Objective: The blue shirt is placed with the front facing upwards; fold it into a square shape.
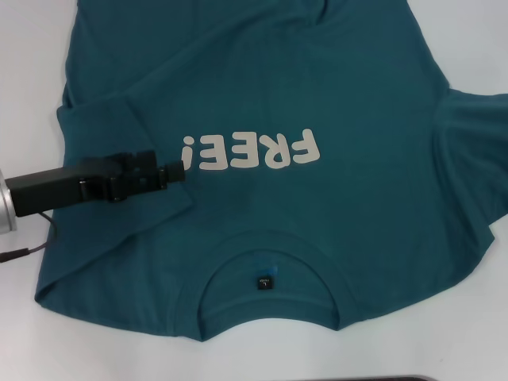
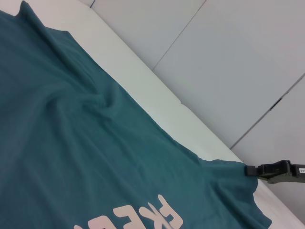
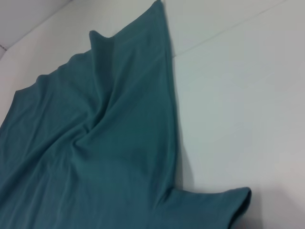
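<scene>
The blue shirt (image 1: 317, 214) lies front up on the white table, its cream "FREE!" lettering (image 1: 250, 151) upside down to me and its collar with a black label (image 1: 264, 282) nearest me. The shirt's left sleeve side is folded inward as a flap. My left gripper (image 1: 181, 169) reaches in from the left, open above that flap's edge beside the "!". In the left wrist view my right gripper (image 2: 249, 170) sits at the tip of the far sleeve (image 2: 228, 176). The right wrist view shows the shirt (image 3: 95, 157) and a sleeve (image 3: 214, 205) only.
White table (image 1: 32, 71) surrounds the shirt on the left, and a strip of it (image 1: 95, 349) runs along the near edge. A cable (image 1: 24, 252) trails from the left arm. Grey floor tiles (image 2: 228, 62) lie beyond the table's far edge.
</scene>
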Motion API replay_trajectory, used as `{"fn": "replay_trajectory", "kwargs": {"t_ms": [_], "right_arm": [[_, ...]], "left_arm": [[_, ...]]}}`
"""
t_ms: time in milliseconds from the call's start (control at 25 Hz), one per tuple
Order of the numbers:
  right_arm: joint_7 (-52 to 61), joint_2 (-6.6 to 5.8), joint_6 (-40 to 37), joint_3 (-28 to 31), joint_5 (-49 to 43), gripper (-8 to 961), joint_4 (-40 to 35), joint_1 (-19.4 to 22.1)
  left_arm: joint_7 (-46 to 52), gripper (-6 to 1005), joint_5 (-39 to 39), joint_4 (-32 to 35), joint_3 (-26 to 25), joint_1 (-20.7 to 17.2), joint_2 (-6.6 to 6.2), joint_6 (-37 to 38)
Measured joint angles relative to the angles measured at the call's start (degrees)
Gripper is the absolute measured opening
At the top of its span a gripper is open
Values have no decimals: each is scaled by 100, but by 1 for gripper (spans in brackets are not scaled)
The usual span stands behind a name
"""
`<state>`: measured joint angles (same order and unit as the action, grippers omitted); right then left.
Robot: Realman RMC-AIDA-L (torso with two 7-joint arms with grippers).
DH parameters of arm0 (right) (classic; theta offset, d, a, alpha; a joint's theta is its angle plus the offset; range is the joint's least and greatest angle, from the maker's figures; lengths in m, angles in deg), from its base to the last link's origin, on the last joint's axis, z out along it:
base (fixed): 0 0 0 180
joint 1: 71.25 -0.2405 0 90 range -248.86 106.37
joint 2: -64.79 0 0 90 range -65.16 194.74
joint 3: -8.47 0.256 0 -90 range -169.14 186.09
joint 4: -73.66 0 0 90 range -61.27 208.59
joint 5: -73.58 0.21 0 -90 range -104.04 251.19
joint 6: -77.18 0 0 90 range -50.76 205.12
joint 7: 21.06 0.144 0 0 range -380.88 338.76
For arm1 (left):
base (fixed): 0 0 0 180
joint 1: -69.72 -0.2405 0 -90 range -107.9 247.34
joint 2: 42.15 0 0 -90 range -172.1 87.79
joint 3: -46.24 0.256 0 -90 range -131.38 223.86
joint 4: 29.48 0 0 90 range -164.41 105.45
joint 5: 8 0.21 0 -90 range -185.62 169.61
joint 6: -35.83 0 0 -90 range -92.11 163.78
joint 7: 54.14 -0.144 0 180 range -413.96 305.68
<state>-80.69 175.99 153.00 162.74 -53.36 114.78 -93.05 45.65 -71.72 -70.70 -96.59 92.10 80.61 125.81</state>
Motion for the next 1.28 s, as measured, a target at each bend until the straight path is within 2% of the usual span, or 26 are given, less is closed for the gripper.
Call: {"fn": "replay_trajectory", "kwargs": {"t_ms": [600,800,1080,1280], "right_arm": [[5,-8,121,116,14,56,71,92],[-32,28,245,125,101,65,73,61],[-247,61,832,82,513,77,72,-222],[-365,172,926,36,510,85,10,-544]], "left_arm": [[38,889,0,1,0,17,-10,8],[40,889,0,0,1,41,-13,-1],[40,888,10,7,9,54,-14,9],[40,889,10,17,20,56,-16,11]]}}
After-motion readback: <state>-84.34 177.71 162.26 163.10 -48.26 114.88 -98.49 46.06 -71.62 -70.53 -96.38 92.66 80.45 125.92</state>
